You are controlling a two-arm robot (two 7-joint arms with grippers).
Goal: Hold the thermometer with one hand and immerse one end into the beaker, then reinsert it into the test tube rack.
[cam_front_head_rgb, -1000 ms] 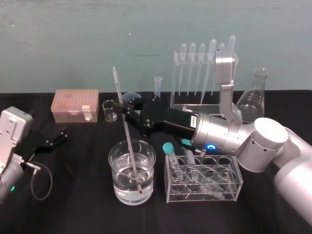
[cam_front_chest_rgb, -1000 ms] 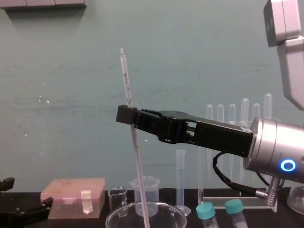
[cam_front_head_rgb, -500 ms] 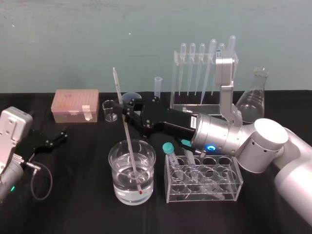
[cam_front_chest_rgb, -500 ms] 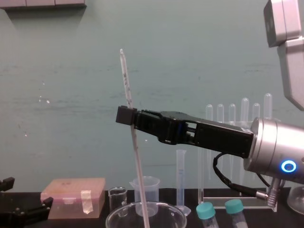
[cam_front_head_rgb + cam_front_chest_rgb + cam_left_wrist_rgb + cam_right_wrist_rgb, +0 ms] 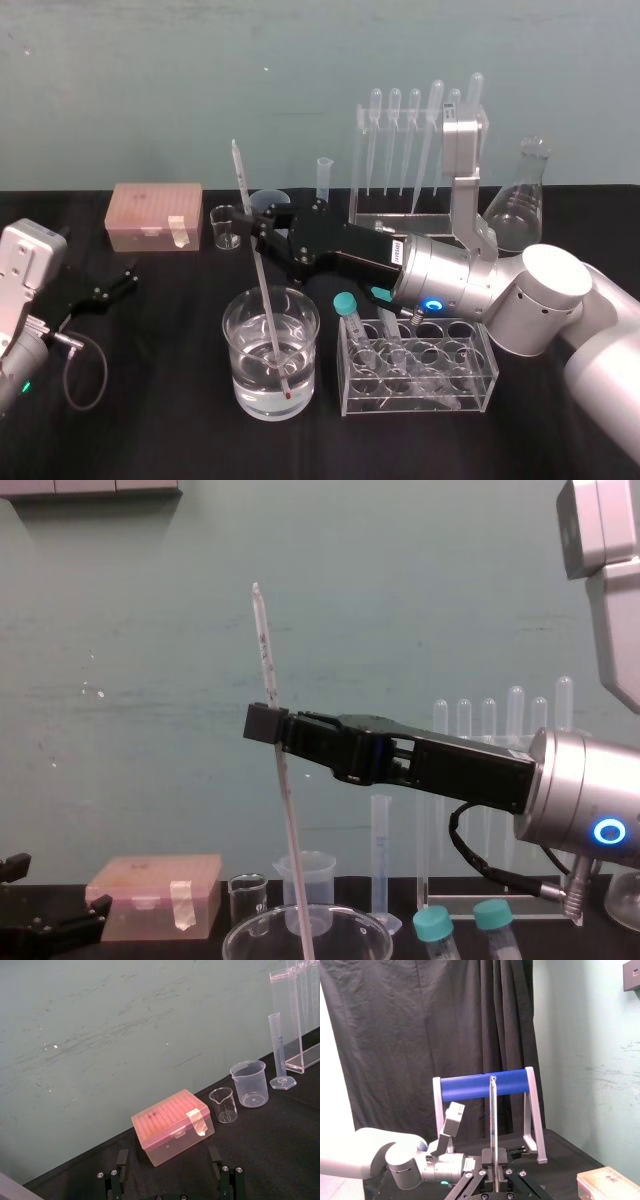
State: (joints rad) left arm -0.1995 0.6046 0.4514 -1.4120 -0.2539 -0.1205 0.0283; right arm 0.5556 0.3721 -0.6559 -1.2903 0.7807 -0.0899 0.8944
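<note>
Gripping the thermometer (image 5: 263, 292) partway up its stem, the right gripper (image 5: 256, 226) reaches in from the robot's right with its black fingers clamped on the glass, above and behind the beaker (image 5: 229, 335). Thermometer slightly tilted, top leaning to the robot's left in the chest view; lower end with the red bulb is down inside the beaker, in the clear liquid, near the bottom on the front side. Beaker stands on the black table (image 5: 160, 420), just left of a low clear tube rack (image 5: 485, 385) holding teal-capped tubes (image 5: 346, 304). Tall acrylic test tube rack (image 5: 357, 170) at the back, behind the right arm, with plastic pipettes (image 5: 412, 140) hanging in it; well apart from the thermometer. Left gripper (image 5: 125, 278) parked low at the robot's left on the table, fingers spread apart and holding nothing. Pink pipette tip box (image 5: 157, 215), small glass beaker (image 5: 226, 228) and graduated cylinder (image 5: 324, 182) in a row along the back; a plastic spouted beaker (image 5: 249, 1084) stands between the last two. Erlenmeyer flask (image 5: 521, 200) at the far right.
</note>
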